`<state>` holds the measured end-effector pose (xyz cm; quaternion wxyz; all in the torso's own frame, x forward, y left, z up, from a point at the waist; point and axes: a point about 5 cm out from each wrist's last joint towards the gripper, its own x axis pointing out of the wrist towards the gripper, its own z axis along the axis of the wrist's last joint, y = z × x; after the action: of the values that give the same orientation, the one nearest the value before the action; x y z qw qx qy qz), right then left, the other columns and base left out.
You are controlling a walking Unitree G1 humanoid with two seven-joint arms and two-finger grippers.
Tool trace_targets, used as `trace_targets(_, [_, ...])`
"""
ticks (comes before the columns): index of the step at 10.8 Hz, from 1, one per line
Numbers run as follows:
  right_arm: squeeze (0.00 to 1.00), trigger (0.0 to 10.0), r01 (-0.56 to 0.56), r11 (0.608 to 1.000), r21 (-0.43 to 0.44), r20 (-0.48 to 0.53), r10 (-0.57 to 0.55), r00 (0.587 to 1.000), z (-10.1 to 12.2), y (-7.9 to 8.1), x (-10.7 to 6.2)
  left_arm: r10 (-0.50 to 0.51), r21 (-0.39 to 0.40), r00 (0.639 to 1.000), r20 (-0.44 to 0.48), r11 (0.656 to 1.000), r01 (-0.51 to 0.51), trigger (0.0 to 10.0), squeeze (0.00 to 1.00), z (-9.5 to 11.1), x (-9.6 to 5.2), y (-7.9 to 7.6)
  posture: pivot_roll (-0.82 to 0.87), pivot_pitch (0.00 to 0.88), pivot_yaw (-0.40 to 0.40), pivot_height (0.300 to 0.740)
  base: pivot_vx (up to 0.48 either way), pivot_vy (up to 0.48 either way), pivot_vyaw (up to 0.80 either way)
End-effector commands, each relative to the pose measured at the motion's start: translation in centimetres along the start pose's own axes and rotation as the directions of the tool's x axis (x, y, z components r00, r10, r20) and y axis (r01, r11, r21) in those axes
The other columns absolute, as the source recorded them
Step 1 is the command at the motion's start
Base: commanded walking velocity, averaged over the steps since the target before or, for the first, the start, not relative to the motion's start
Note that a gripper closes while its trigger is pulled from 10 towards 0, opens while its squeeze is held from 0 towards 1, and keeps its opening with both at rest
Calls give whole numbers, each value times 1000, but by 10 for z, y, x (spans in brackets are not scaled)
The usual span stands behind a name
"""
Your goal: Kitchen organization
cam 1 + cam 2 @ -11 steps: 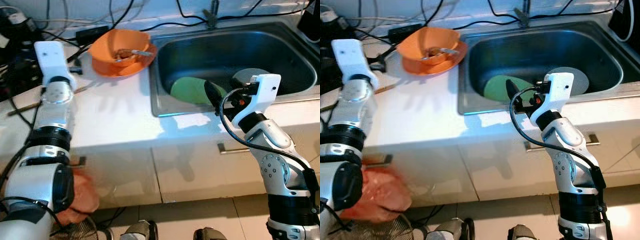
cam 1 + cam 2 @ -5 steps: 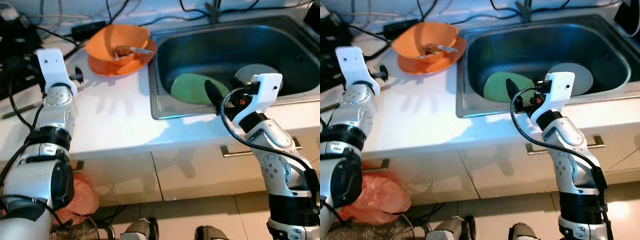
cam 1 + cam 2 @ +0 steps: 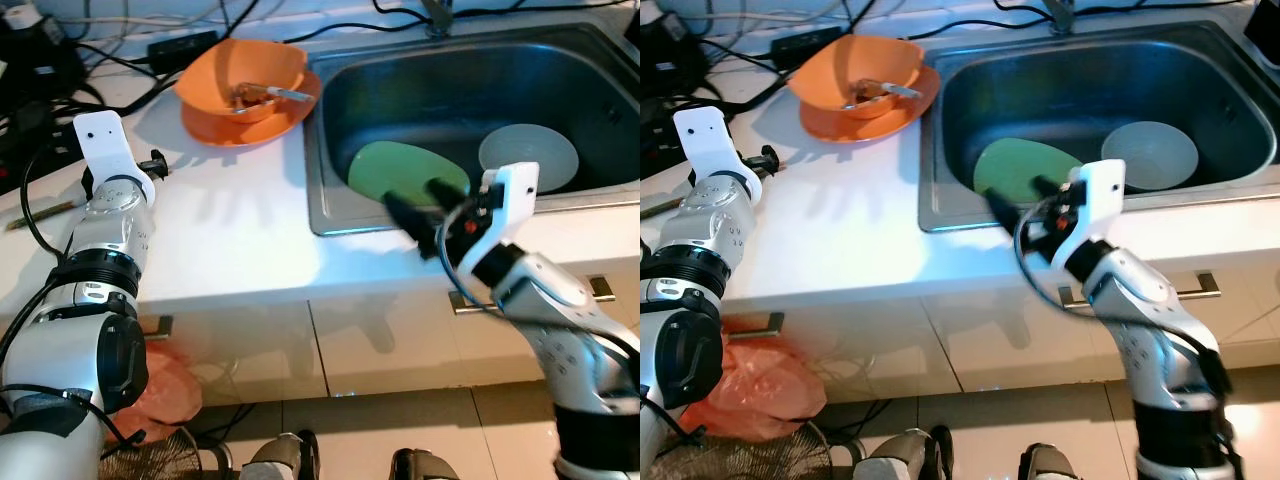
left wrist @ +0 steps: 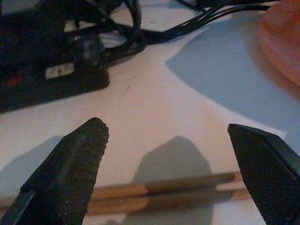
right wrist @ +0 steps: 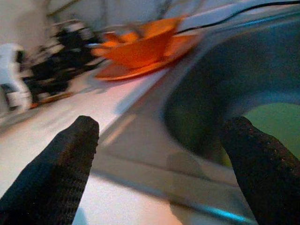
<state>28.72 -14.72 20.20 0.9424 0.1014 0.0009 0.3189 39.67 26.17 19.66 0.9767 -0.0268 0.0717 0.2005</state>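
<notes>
The right gripper (image 3: 1023, 203), fingers spread, hovers over the sink's (image 3: 940, 190) front rim beside a green plate (image 3: 1015, 165) (a grey one lies further right). The left gripper (image 4: 168, 168) gapes above chopsticks (image 4: 164, 190); beyond sits an orange bowl (image 3: 855, 75).

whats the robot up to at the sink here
The robot stands at a kitchen counter. Its right gripper, fingers open and empty, hangs at the sink's front rim near a green plate and a grey plate inside. The left gripper is open over wooden chopsticks on the counter. An orange bowl sits beside the sink.
</notes>
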Motion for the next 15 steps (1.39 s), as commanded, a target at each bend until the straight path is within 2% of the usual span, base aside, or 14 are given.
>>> trace_targets(1, [1000,10000,-53,999,0,-11,53,999,0,7,-2,8,-18,999,-34,1000,-9,10000,0,-4,1,5,-5,172,137,740,0,0,0])
trace_targets(6, [1000,10000,-72,997,-8,-28,72,997,4,8,-5,-51,-45,987,-150,998,44,10000,0,-23,-2,-5,-5,168,140,740,0,0,0])
trace_targets(9, [1000,10000,-71,997,-10,-34,71,997,3,9,-6,-139,-57,968,-208,990,130,10000,0,-33,-8,-27,-1,166,149,740,0,0,0])
trace_targets(11, [1000,10000,-71,997,-13,-36,70,997,3,7,-6,-234,-69,939,-251,972,224,10000,0,-46,-20,-55,7,162,146,740,0,0,0])
trace_targets(13, [1000,10000,-74,997,-18,-39,73,997,4,6,-5,-285,-82,916,-282,959,273,10000,0,-57,-32,-70,8,157,145,740,0,0,0])
trace_targets(15, [1000,10000,-74,997,-25,-41,72,997,4,4,-3,-354,-94,876,-328,935,343,10000,0,-73,-55,-89,12,150,145,740,0,0,0])
